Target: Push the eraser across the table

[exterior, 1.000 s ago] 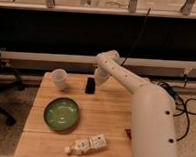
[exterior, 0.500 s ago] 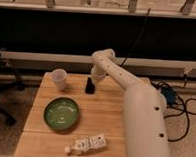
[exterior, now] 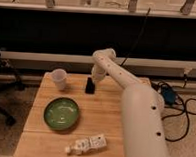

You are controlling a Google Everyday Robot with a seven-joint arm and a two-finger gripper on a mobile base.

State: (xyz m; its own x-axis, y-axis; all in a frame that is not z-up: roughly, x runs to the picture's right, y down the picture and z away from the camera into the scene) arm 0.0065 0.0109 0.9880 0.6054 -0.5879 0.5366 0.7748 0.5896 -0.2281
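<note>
The eraser (exterior: 90,85) is a small black block on the light wooden table (exterior: 107,113), near its far edge, right of the white cup (exterior: 59,78). My white arm reaches from the lower right up over the table's far side. The gripper (exterior: 95,81) hangs down at the arm's end, right beside and touching the eraser's right upper side.
A green bowl (exterior: 62,113) sits at the table's left middle. A white block lies near the front edge. A black chair base (exterior: 0,94) stands to the left. Cables and a blue object (exterior: 169,95) lie on the floor to the right.
The gripper and the arm's end have moved left along the table's far side, and the eraser has stayed where it was.
</note>
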